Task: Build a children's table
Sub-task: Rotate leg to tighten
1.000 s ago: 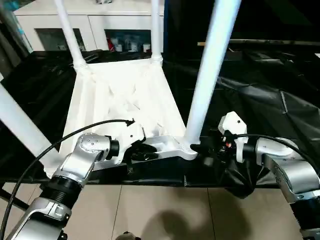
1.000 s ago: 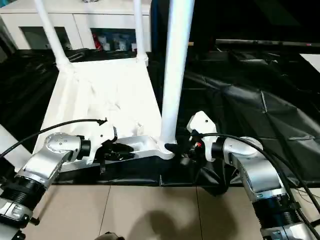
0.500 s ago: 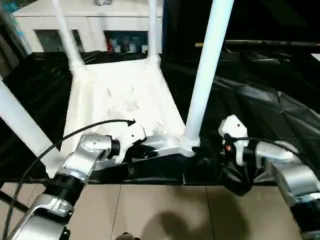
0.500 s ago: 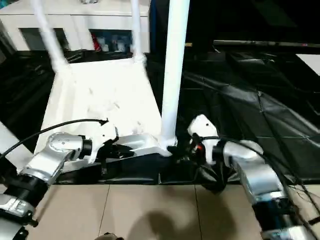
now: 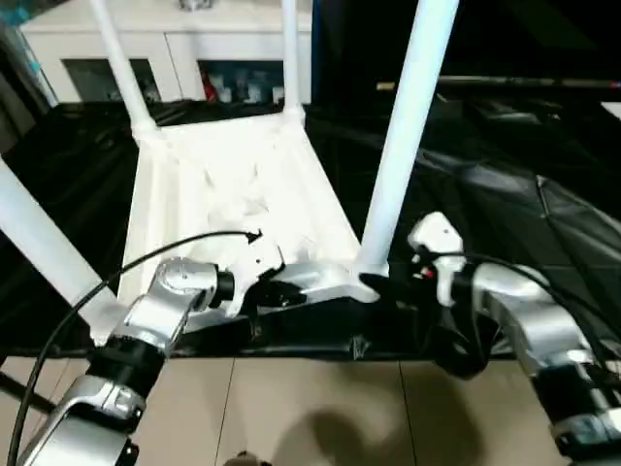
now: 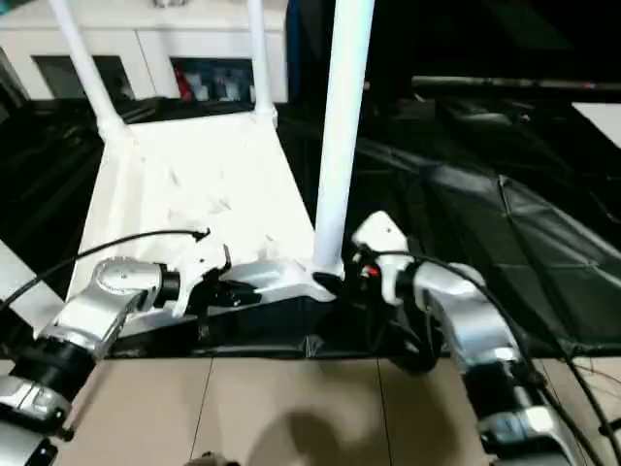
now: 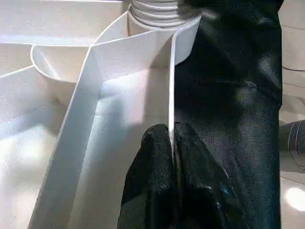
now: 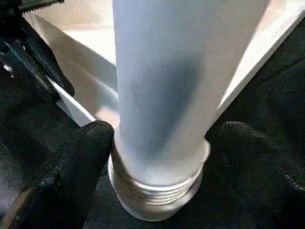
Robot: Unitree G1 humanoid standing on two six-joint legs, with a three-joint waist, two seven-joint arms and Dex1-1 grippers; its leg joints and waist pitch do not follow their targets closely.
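- The children's table lies upside down on the black-covered desk (image 5: pixel 505 194): the white tabletop (image 5: pixel 228 184) has its ribbed underside facing up, and the legs rise from the corner sockets
- The whole thing looks light, stiff moulded plastic, smooth and likely slippery; the thin rim wall should flex a little, so a pinch on it steadies but would not carry much load
- The tapered near leg (image 5: pixel 403 136) is best taken low, near its threaded collar, where it is widest and closest to the socket; higher up a push would lever against the joint
- The left gripper (image 7: pixel 171 143) is clenched on the tabletop's near rim: the thin wall runs straight between its two black pads, and the corner socket (image 7: pixel 162 19) stands just ahead of the jaws along that same rim
- The right gripper (image 8: pixel 162 143) stands released and wide, one finger (image 8: pixel 81 157) touching or just beside the leg's base, the other (image 8: pixel 257 148) apart from it on the far side
- The leg's ringed collar (image 8: pixel 159 191) sits between these jaws, so closing should catch it right above the socket
- Two far legs (image 5: pixel 121 73) stand well beyond both jaws, near the white cabinet (image 5: pixel 175 44)
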